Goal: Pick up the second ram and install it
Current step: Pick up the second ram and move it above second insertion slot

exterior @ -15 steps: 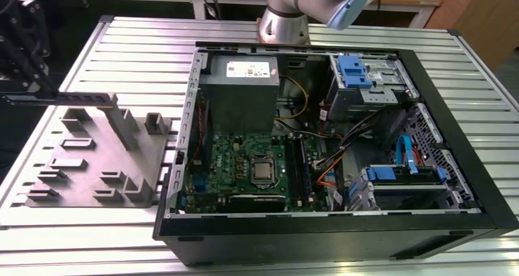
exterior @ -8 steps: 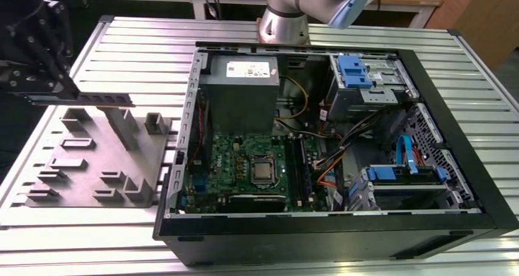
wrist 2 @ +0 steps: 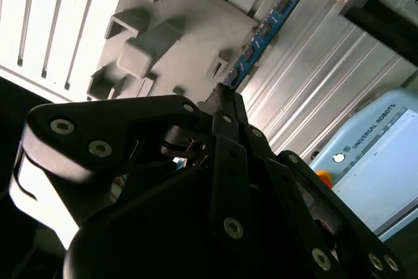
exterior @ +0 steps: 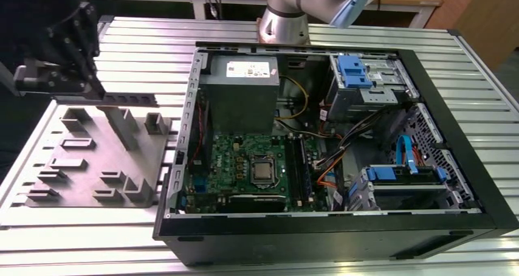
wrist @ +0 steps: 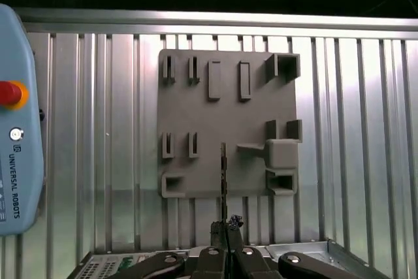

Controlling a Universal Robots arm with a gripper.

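Gripper (exterior: 96, 93) sat at 10 o'clock in the exterior view, off the case (exterior: 341, 233) and over the far edge of the grey tray (exterior: 81, 179). Its jaws were clamped near the middle of the ram (exterior: 134, 100). The ram stuck out from the fingertips as a dark flat strip pointing toward 3 o'clock, at the case.

In the second wrist view the gripper (wrist 2: 225, 96) pinched the ram (wrist 2: 264, 31), with the fingers pressed flat on both faces. The stick looked blue with dark chips and ran straight away from the tips. The tray (wrist 2: 176, 4) and the ribbed metal table (wrist 2: 313, 63) lay beyond it.

In the first wrist view the ram (wrist: 223, 174) showed edge-on as a thin dark line rising from the gripper (wrist: 225, 230). It was held above the tray (wrist: 215, 122), well clear of it. A pale blue pendant (wrist: 16, 129) lay on the table (wrist: 98, 96) beside the tray.

In the exterior view the tray sat at 9 o'clock of the open case. The green motherboard (exterior: 239, 163) lay inside the case at its 7 o'clock, with long black slots (exterior: 298, 166) along its 3 o'clock side. The arm (exterior: 285, 14) stood at 12 o'clock, behind the case.
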